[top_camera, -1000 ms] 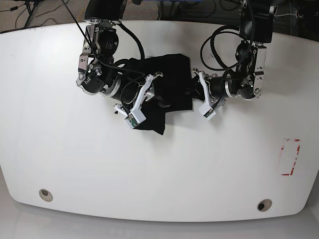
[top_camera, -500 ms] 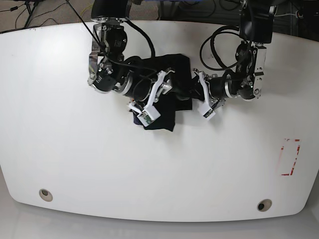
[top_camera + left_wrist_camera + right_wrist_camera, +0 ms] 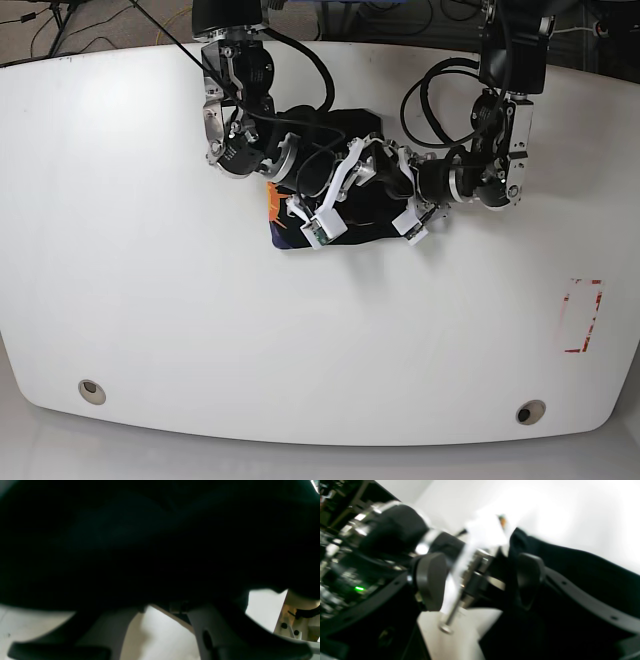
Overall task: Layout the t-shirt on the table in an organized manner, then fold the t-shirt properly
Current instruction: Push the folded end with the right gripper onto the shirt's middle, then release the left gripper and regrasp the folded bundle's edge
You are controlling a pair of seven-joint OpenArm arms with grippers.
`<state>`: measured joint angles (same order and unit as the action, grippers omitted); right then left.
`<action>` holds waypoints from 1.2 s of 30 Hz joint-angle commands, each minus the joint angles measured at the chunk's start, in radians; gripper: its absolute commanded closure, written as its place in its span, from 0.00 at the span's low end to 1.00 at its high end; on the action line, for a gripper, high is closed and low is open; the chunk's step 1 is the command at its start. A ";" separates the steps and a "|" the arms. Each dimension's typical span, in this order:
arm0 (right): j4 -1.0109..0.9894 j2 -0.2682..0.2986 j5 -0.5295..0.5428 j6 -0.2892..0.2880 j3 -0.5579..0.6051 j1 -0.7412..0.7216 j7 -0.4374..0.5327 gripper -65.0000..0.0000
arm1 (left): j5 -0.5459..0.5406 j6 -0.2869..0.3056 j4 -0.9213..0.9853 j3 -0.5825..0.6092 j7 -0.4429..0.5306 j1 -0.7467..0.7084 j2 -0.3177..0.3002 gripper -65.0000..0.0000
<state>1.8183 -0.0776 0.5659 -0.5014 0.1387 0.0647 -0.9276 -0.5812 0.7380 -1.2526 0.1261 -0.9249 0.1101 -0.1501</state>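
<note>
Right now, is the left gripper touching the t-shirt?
Touching. In the left wrist view the black t-shirt fills the frame and lies over the left gripper at its fingers; the base view agrees, with that gripper at the bundle's edge.

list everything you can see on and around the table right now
black cloth t-shirt: one, black with an orange print patch showing at its left edge, bunched at table centre under both grippers
glossy white table: one, white, fills the base view
round grommet holes: two, dark, near front corners
red-and-white tape rectangle: one, right side
right gripper: one, dark pads, open beside the cloth
left gripper: one, white, at the shirt's right edge
</note>
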 commanded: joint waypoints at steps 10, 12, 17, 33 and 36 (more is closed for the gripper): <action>0.100 0.111 0.023 -0.007 0.000 -0.010 0.025 0.35 | 0.151 -0.040 0.012 -0.001 -0.112 0.000 0.024 0.80; 0.099 0.135 0.026 -0.007 0.000 -0.009 0.025 0.35 | 0.151 -0.040 0.011 -0.010 -0.112 0.006 0.028 0.80; 0.099 0.169 0.026 -0.007 0.000 0.008 0.025 0.35 | 0.151 -0.040 -0.037 -0.072 -0.112 0.003 0.031 0.76; 0.096 0.226 0.023 -0.036 -0.006 0.022 0.026 0.35 | 0.151 -0.040 -0.355 -0.222 -0.121 -0.026 0.047 0.43; 0.093 0.230 0.021 -0.036 -0.006 0.022 0.026 0.35 | 0.151 -0.040 -0.405 -0.243 -0.156 -0.026 0.045 0.43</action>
<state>1.8954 0.1471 0.5724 -0.5316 0.1368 0.0982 -0.9237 -0.4114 0.6968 -1.6131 -0.1081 -1.0767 0.0658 -0.1032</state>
